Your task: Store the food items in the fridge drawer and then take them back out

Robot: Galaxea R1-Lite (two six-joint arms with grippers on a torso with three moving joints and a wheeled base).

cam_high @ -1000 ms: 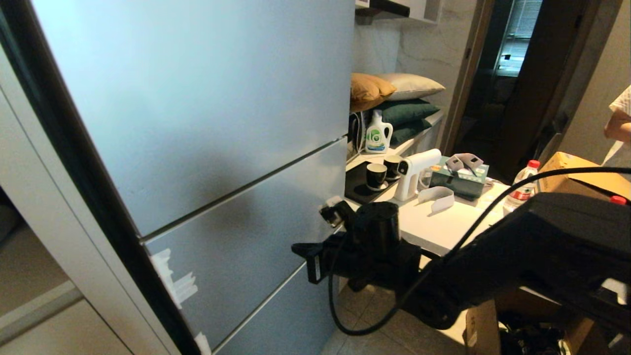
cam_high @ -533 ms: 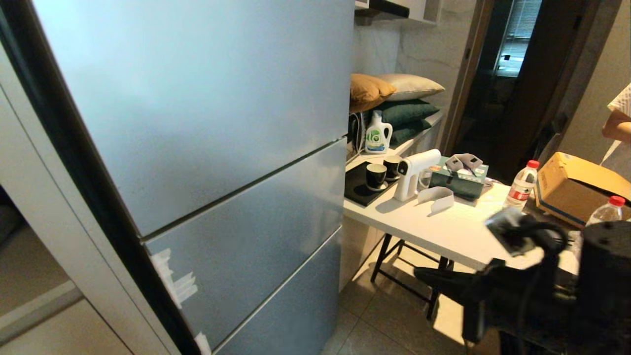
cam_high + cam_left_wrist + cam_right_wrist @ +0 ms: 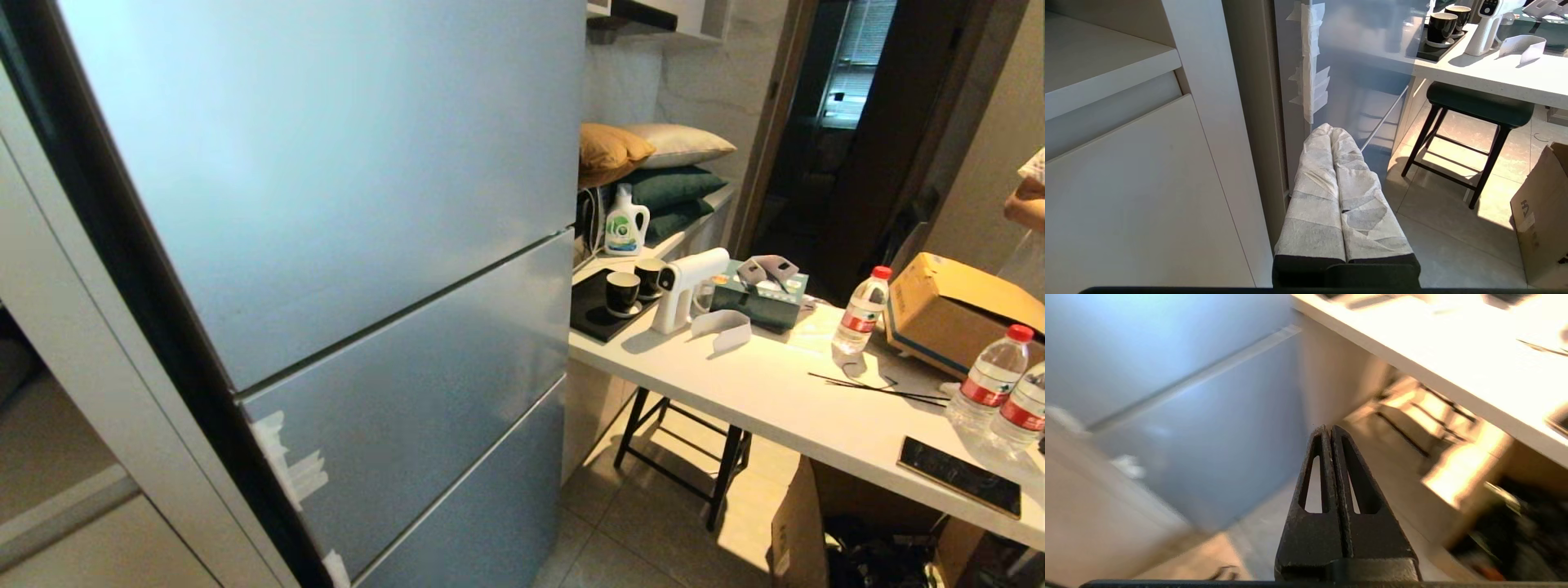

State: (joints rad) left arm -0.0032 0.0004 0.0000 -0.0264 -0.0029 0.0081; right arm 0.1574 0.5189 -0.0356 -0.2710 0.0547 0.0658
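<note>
The silver-grey fridge (image 3: pixel 326 204) fills the left of the head view with all its fronts shut. The fridge drawer and the food items are hidden. Neither arm shows in the head view. In the left wrist view my left gripper (image 3: pixel 1329 130), its fingers wrapped in white tissue, is shut and empty, low beside the fridge's taped edge (image 3: pixel 1310 77). In the right wrist view my right gripper (image 3: pixel 1328 428), bare and black, is shut on nothing and points down toward the floor between the fridge (image 3: pixel 1167 396) and the table (image 3: pixel 1433 355).
A white table (image 3: pixel 735 384) stands right of the fridge with a black stool (image 3: pixel 1478 108) under it. On it are cups, a white spray gun (image 3: pixel 686 286), water bottles (image 3: pixel 864 310), a cardboard box (image 3: pixel 955 310) and a phone (image 3: pixel 959 476). A person's arm (image 3: pixel 1030 204) shows at the right edge.
My right arm has pulled away from the fridge front, swung right, and left the head view. The fridge stays shut. The left arm has not moved.
</note>
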